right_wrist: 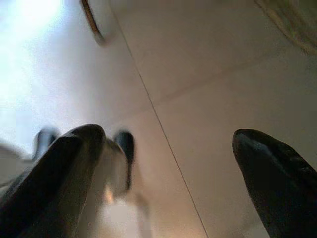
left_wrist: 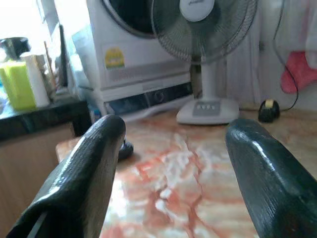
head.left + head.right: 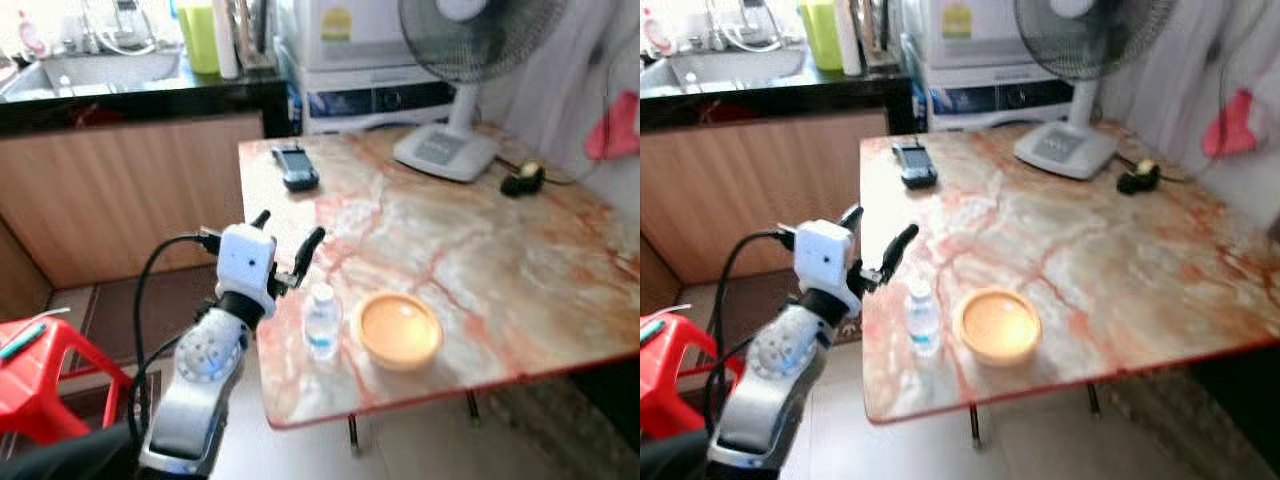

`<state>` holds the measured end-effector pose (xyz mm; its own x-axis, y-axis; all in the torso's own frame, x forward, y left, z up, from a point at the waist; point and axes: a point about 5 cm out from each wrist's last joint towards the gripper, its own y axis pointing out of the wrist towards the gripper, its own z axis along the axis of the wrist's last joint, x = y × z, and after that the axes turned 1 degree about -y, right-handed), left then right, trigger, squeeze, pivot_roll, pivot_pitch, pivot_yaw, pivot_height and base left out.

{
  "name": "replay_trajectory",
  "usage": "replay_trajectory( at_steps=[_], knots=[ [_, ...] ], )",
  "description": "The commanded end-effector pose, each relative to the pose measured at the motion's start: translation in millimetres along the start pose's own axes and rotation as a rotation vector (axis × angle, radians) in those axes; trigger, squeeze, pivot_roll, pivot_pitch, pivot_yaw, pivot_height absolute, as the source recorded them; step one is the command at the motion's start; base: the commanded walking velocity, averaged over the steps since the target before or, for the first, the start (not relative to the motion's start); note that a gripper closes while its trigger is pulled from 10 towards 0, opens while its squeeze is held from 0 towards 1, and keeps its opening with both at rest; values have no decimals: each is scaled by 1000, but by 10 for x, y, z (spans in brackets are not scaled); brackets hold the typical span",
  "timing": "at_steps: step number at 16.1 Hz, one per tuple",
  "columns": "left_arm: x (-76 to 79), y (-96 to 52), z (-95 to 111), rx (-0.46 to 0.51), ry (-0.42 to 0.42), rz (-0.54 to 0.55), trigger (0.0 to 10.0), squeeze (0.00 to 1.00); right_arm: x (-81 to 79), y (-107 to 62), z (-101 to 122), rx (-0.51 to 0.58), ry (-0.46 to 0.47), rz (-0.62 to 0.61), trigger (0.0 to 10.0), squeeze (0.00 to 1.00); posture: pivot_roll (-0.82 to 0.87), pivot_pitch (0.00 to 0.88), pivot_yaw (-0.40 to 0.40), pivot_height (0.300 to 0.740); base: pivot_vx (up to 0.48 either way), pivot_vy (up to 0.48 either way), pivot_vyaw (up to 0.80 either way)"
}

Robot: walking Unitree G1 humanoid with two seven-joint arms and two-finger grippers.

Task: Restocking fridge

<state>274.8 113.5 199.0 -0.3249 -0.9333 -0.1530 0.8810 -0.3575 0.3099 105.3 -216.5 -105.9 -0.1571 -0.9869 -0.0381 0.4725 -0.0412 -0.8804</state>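
A small clear water bottle (image 3: 322, 321) with a white cap stands upright near the front left edge of the marble table (image 3: 500, 260). My left gripper (image 3: 288, 236) hovers open just above the table's left edge, a little behind and left of the bottle, with nothing between its fingers (image 2: 79, 178). An orange bowl (image 3: 399, 329) sits right of the bottle. My right gripper (image 1: 163, 163) hangs open over the tiled floor.
A dark handheld device lies at the table's back left. A white fan (image 3: 455, 120) and a small black and yellow object stand at the back. A red stool (image 3: 50, 375) is on my left. Behind are a wooden counter (image 3: 130, 190) and a white appliance (image 3: 350, 60).
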Motion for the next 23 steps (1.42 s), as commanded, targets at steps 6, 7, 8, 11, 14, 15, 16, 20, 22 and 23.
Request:
replay_trajectory(
  at_steps=[6, 7, 8, 11, 14, 15, 16, 20, 22, 23],
  knots=[
    [235, 90, 265, 35, -54, -207, 10000, 0, 28, -13, -31, -6, -10, -6, 10000, 0, 195, 0, -40, 740, 0, 0, 0],
    [258, 87, 275, 19, -64, -232, 10000, 0, 23, -12, -30, -7, -11, -4, 10000, 0, 196, 0, -39, 740, 0, 0, 0],
    [292, 83, 297, -9, -66, -262, 10000, 0, 15, -9, -28, -8, -13, -1, 10000, 0, 199, 0, -39, 740, 0, 0, 0],
    [252, 133, 352, -186, -69, -279, 10000, 0, -5, 0, -17, -24, -49, 14, 10000, 0, 223, 0, -45, 740, 0, 0, 0],
    [112, 32, 230, -511, -18, -309, 10000, 0, -29, 7, -5, -24, -65, 23, 10000, 0, 247, 0, -37, 740, 0, 0, 0],
    [151, -31, 238, -539, -35, -385, 10000, 0, -37, 8, -3, -23, -69, 27, 10000, 0, 253, 0, -35, 740, 0, 0, 0],
    [171, -42, 243, -551, -57, -393, 10000, 0, -50, 11, -2, -24, -73, 31, 10000, 0, 255, 0, -31, 740, 0, 0, 0],
    [177, -3, 327, -624, 20, -413, 10000, 0, -71, 14, -6, -26, -66, 33, 10000, 0, 258, 0, -20, 740, 0, 0, 0],
    [90, 27, 360, -656, 64, -358, 10000, 0, -78, 16, -4, -25, -65, 36, 10000, 0, 263, 0, -19, 740, 0, 0, 0],
    [79, 29, 358, -663, 56, -349, 10000, 0, -79, 16, -3, -26, -67, 38, 10000, 0, 265, 0, -20, 740, 0, 0, 0]
  ],
)
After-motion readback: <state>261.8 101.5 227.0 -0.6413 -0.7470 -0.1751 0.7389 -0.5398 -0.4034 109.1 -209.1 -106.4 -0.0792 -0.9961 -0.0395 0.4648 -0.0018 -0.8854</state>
